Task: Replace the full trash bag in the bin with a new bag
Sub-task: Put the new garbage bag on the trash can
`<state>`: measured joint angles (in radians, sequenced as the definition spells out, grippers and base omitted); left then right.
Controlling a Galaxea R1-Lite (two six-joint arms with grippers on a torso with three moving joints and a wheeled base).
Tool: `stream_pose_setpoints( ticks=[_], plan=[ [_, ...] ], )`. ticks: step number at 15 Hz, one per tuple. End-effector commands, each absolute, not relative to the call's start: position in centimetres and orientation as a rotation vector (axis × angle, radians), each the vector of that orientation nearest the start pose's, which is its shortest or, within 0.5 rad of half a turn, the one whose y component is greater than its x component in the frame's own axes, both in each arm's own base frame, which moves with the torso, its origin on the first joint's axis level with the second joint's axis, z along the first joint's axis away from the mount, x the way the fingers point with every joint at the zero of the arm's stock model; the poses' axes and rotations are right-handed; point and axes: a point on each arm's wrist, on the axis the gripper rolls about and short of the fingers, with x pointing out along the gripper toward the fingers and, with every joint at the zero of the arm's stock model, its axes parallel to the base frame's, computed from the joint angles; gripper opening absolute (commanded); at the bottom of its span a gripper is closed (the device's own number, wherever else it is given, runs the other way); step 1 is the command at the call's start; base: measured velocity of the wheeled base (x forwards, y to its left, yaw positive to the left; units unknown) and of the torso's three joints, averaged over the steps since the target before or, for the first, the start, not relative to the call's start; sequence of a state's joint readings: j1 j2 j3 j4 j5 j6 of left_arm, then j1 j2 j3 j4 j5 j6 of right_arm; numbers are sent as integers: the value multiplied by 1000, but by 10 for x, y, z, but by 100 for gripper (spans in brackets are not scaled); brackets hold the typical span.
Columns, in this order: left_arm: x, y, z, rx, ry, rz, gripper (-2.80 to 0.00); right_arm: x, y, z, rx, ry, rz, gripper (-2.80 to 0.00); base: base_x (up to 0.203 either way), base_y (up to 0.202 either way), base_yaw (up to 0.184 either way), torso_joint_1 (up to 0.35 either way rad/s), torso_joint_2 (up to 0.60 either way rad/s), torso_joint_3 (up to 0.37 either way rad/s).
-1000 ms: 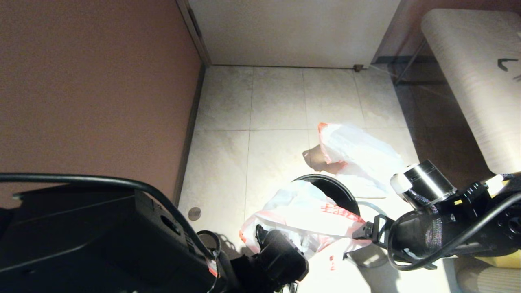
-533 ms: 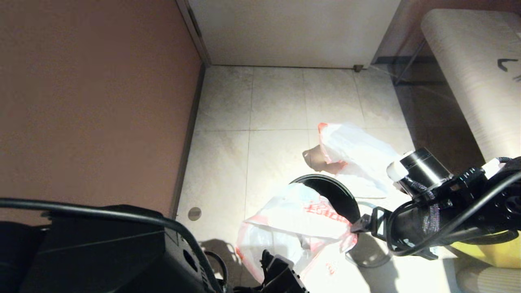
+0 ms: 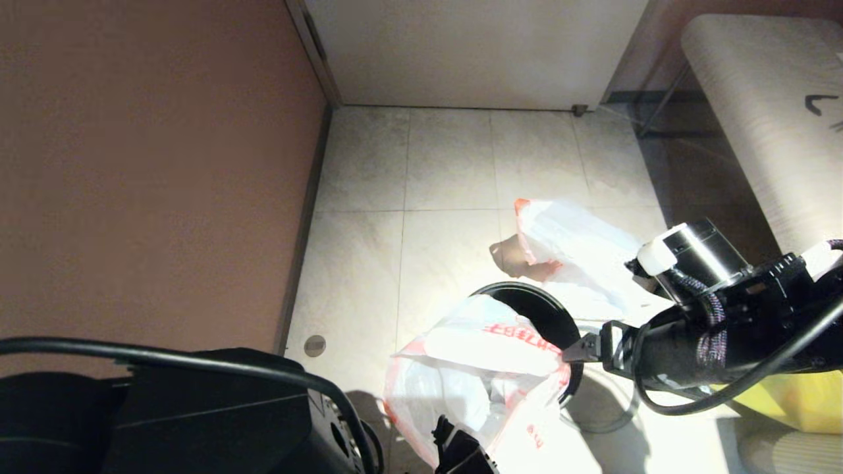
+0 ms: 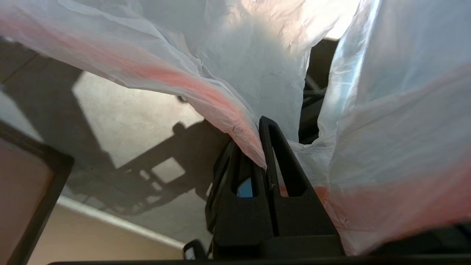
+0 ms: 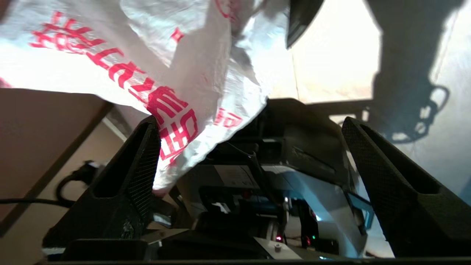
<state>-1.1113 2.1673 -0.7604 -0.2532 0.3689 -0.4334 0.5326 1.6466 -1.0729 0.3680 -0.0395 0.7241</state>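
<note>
Over the round black bin [image 3: 535, 309] on the pale tiled floor [image 3: 448, 178], we are holding the new bag [image 3: 487, 368], thin crinkled translucent white film with red characters. Our left tool [image 4: 263, 154] is pinching its pink-red edge between fingers pressed together. Our right tool [image 5: 250, 147] is standing with fingers wide apart, the film brushing one. Beyond the bin, the full trash bag [image 3: 579, 253] is lying crumpled.

Home-like room corner: pale floor tiles [image 3: 448, 171], brown wall [image 3: 151, 164], white door [image 3: 474, 52], upholstered bench [image 3: 770, 131].
</note>
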Motion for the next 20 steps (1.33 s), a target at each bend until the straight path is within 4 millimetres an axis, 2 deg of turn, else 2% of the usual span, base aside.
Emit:
stream_pose_setpoints(
  ticks=[1, 3, 4, 5, 7, 8, 11, 12, 15, 20],
  plan=[
    [146, -279, -6, 392, 957, -449, -280, 229, 134, 196, 397, 987, 131, 0, 0, 0, 0, 0, 0, 0],
    [147, -282, -5, 365, 935, -465, -280, 234, 126, 185, 344, 1018, 105, 0, 0, 0, 0, 0, 0, 0],
    [147, -283, -7, 359, 932, -469, -280, 240, 118, 183, 370, 1025, 93, 0, 0, 0, 0, 0, 0, 0],
    [148, -284, -10, 356, 929, -472, -280, 241, 115, 186, 418, 1046, 146, 0, 0, 0, 0, 0, 0, 0],
    [149, -288, -20, 346, 918, -480, -280, 238, 105, 202, 563, 1061, 278, 0, 0, 0, 0, 0, 0, 0],
    [149, -290, -23, 339, 913, -482, -280, 238, 100, 206, 595, 1056, 293, 0, 0, 0, 0, 0, 0, 0],
    [150, -291, -27, 343, 915, -482, -280, 228, 97, 217, 560, 1024, 371, 0, 0, 0, 0, 0, 0, 0],
    [150, -292, -27, 333, 906, -486, -280, 229, 99, 213, 492, 1017, 379, 0, 0, 0, 0, 0, 0, 0],
    [151, -293, -22, 307, 884, -494, -280, 243, 115, 193, 343, 1006, 215, 0, 0, 0, 0, 0, 0, 0],
    [151, -294, -18, 243, 848, -540, -280, 268, 132, 164, 236, 992, 148, 0, 0, 0, 0, 0, 0, 0]
  ],
)
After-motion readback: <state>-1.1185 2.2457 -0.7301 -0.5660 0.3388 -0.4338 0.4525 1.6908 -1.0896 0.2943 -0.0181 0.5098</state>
